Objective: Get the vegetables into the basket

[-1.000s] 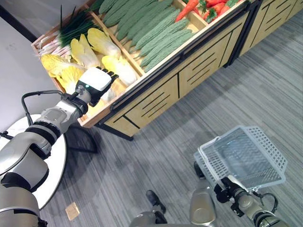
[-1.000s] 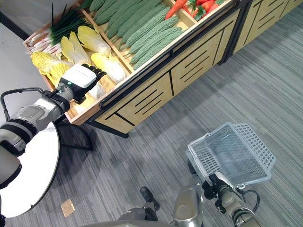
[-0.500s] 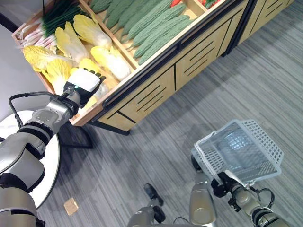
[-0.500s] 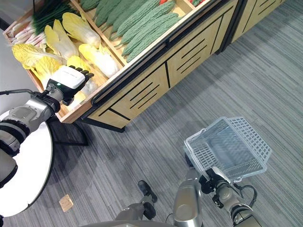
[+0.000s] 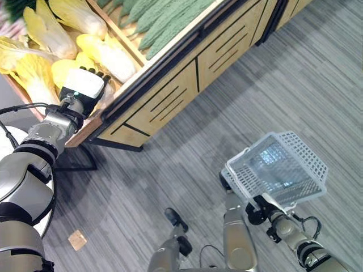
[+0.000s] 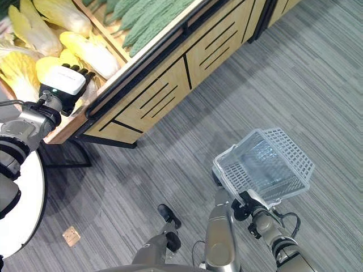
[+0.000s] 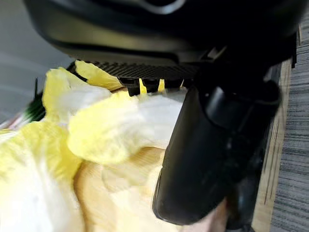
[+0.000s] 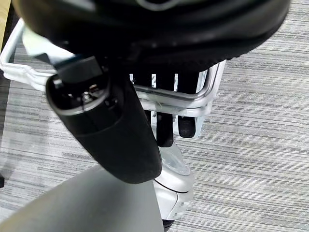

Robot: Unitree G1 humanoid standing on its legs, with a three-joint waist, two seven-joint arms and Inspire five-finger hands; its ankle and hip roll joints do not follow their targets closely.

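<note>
Scene: wooden produce stand (image 5: 170,85) with slatted drawer fronts, standing on grey striped carpet (image 5: 317,79).
Vegetables: pale yellow napa cabbages (image 5: 108,54) lie in the stand's end compartment; long green bitter gourds (image 5: 164,22) fill the compartment next to it, a wooden divider between the two.
Left hand: left hand (image 5: 84,89), white-backed, reaches over the stand's front edge into the cabbage compartment and rests on a cabbage (image 6: 48,63) near the front corner.
Left hand state: in the left wrist view the thumb (image 7: 207,159) and the fingers are spread apart over the leafy head, so the hand is open, not closed round the cabbage; the cabbage lies among its neighbours in the compartment.
Basket: clear plastic mesh basket (image 5: 283,170) held up above the carpet, well apart from the stand, its open side tilted towards the camera; nothing shows inside it.
Right hand: right hand (image 5: 258,209) sits just under the basket's near rim; in the right wrist view its fingers (image 8: 164,128) hook over the basket's white rim bar (image 8: 193,94), gripping it.
Other: round white table (image 6: 20,204) beside the stand's end, and a small tan square (image 5: 75,239) lying flat on the carpet.
</note>
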